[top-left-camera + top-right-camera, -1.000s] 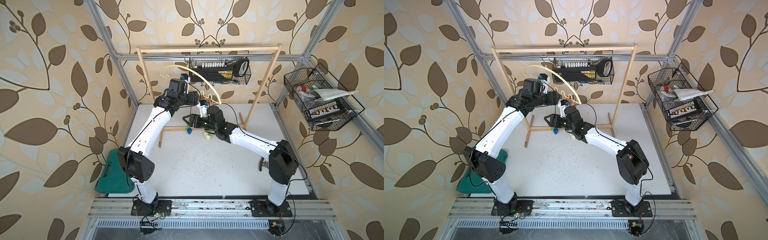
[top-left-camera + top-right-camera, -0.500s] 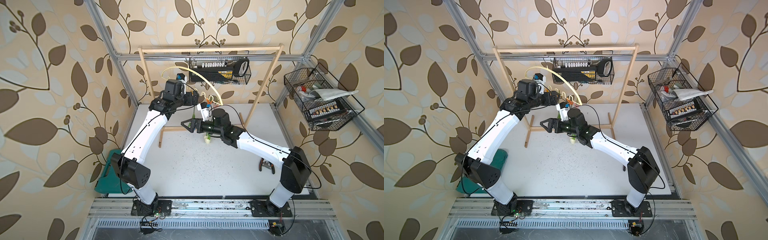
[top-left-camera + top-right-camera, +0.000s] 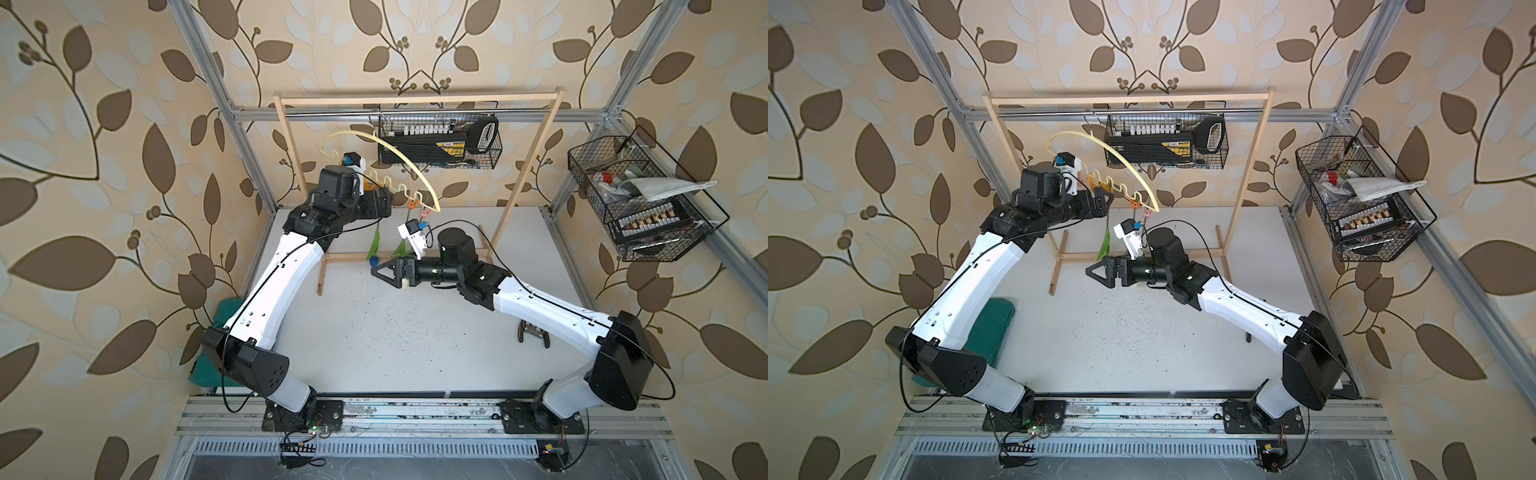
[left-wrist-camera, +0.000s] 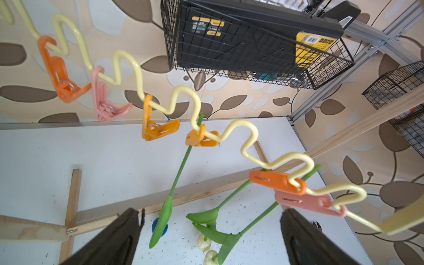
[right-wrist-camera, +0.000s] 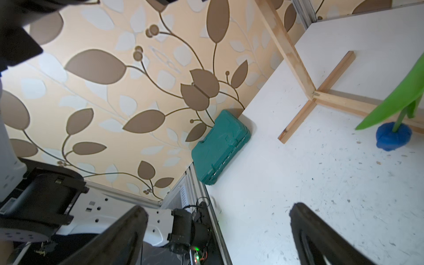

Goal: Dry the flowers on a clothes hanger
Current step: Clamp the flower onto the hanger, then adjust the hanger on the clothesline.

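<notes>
surface: white tabletop (image 3: 395, 345), peppered with dark specks.
room: beige wallpaper (image 3: 104, 208) with brown leaves; aluminium frame; light-wood rack (image 3: 415, 99) at far edge.
writing: yellow labels and barcode on black case (image 4: 241, 41) in far wire basket; print too blurred to read.
clothes hanger (image 4: 242, 123): hung under rack's top bar.
flowers (image 4: 181, 165): stems pegged to clothes hanger's right half, heads down.
left gripper (image 4: 210, 210): spread wide, empty, beside pegs.
right gripper (image 5: 219, 206): spread wide, empty, by flower heads.
</notes>
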Available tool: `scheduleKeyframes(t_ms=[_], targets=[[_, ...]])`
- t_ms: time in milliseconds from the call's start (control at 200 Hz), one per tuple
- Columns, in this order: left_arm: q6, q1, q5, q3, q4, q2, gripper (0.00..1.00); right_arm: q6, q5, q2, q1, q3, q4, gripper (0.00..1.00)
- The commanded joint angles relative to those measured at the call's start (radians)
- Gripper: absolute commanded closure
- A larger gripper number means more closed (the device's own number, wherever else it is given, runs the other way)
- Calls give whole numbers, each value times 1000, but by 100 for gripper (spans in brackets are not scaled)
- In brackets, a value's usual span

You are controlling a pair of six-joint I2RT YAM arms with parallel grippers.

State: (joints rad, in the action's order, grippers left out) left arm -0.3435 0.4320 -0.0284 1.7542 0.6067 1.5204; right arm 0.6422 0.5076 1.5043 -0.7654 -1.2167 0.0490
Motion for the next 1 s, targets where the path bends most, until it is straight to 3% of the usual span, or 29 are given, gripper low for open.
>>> scheduleKeyframes(t_ms=[0,85,290,430,490,595,705,870,995], targets=[[-19,0,7,-43,-14,-87,1,-105,-20,-90,5,23,-139,1],[-26,0,26,-79,-13,-134,1,-127,-80,-139,29,63,-189,1],[-79,0,68,-160,11,-203,1,-45,-64,-171,150,162,-117,1],[-122,0,135,-237,15,-271,1,-36,-193,-180,151,192,-133,2],[-136,-1,165,-271,13,-298,1,-41,-265,-186,151,209,-138,6],[-163,-1,204,-316,16,-326,1,-40,-387,-173,158,215,-140,24],[-194,0,199,-361,3,-339,1,-36,-485,-124,161,204,-92,36],[-216,0,172,-388,2,-335,1,-33,-469,0,170,109,-54,36],[-213,-1,171,-396,10,-341,1,-18,-431,43,170,75,-28,29]])
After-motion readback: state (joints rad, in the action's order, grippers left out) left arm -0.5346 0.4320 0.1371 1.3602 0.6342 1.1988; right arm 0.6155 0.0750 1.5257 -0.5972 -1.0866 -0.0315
